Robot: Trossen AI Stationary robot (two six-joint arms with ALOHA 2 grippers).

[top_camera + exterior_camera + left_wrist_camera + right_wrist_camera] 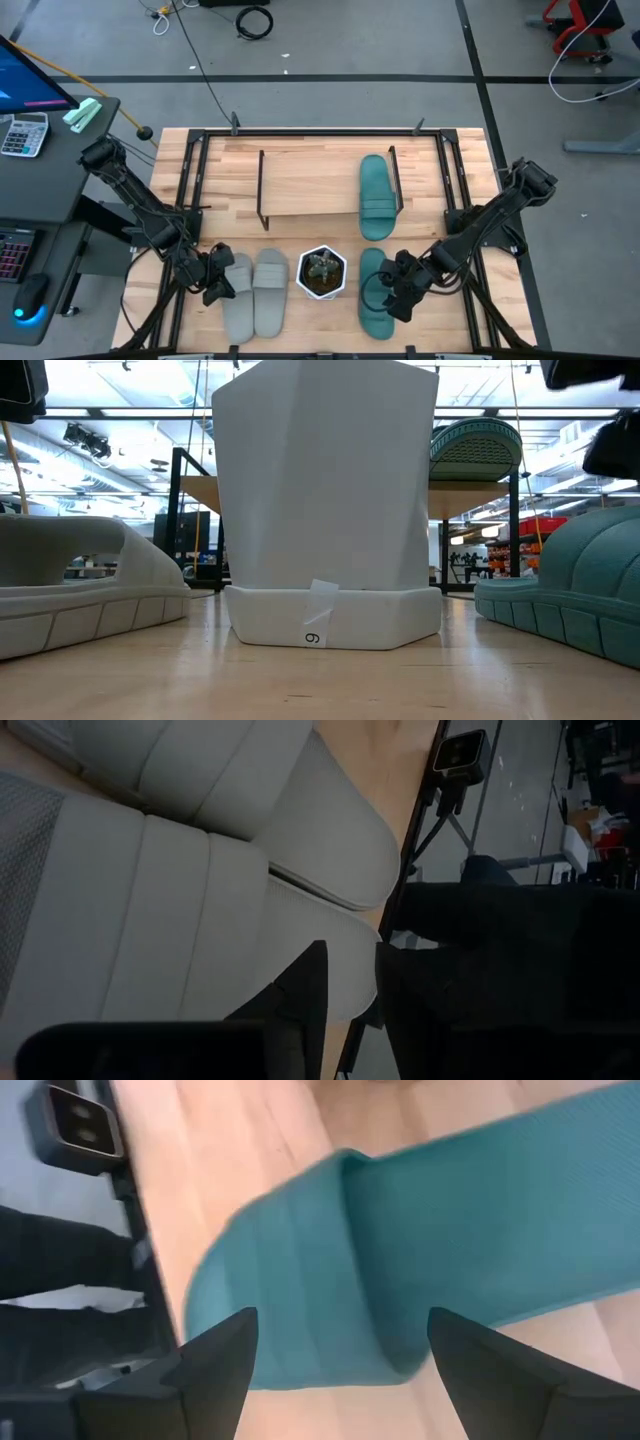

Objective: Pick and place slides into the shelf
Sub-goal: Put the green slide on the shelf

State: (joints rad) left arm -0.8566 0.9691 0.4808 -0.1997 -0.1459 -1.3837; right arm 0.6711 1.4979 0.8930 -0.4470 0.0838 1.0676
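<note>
High view is showing one soft teal green slide [377, 196] already lying on the low light wooden shelf [310, 182]. The right gripper [340, 1355] is hovering with fingers spread wide over the second teal slide [376, 292], presumably to straddle its strap. The left gripper [218, 279] is hovering over the edge of the light grey rubbery slides [254, 292] beside the white hexagonal pot [321, 272].

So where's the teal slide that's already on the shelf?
In the high view, that teal slide lies at the shelf's right end, behind the white pot.
</note>
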